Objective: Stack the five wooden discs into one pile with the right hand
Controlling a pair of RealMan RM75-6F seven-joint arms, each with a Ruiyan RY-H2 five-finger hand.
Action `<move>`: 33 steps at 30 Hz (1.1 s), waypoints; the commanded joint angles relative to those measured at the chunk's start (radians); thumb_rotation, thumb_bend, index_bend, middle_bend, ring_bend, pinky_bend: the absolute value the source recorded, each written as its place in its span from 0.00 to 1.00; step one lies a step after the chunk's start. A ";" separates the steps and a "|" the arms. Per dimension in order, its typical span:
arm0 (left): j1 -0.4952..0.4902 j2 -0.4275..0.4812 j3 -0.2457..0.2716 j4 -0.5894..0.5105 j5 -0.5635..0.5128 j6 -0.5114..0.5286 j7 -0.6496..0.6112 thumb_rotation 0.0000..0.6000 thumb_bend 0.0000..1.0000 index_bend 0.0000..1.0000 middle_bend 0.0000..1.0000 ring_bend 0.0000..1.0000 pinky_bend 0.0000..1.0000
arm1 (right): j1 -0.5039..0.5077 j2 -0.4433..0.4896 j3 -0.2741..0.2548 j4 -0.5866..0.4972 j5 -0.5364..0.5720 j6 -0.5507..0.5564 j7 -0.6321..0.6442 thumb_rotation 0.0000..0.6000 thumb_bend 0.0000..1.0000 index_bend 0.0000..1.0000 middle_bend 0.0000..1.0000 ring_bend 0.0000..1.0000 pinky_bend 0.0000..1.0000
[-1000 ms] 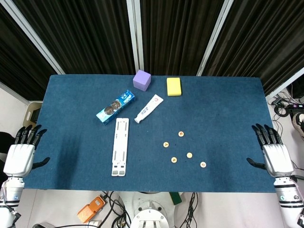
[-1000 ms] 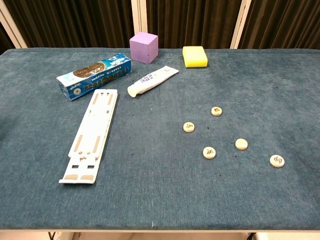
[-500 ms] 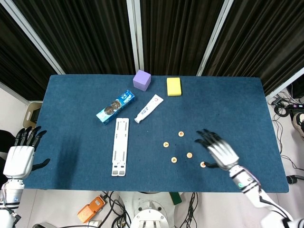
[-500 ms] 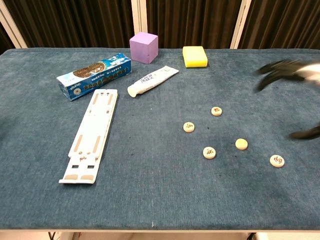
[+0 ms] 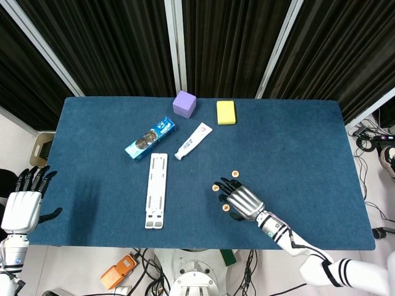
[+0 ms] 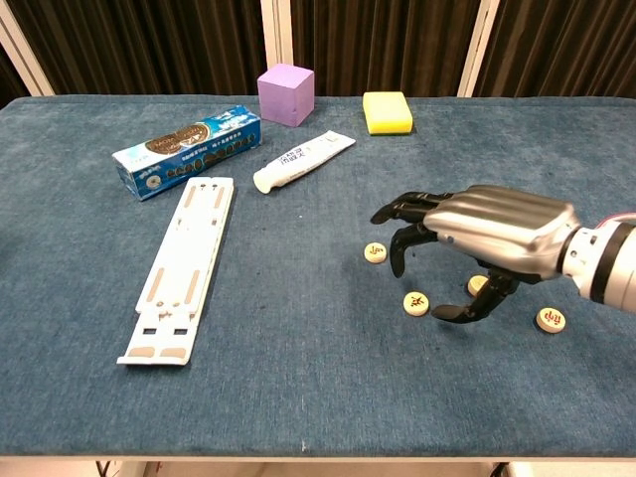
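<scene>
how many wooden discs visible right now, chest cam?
4: one left of the right hand fingertips, one below them, one partly behind the thumb, one near the wrist. Another may be hidden.

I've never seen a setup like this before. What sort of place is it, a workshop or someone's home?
Probably a robotics lab or test booth, not a home. Black curtains close off a blue-covered table, loose cables lie on the floor beneath, and a metal robot hand hovers over small wooden discs.

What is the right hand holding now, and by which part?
Nothing. The right hand hovers half open above the wooden discs, fingers curled. The left hand is open, off the table.
</scene>
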 commanded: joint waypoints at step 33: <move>0.008 -0.018 -0.001 0.040 -0.003 -0.001 -0.033 1.00 0.00 0.15 0.07 0.00 0.00 | 0.055 -0.032 0.014 0.038 0.092 0.027 -0.016 1.00 0.55 0.57 0.15 0.08 0.19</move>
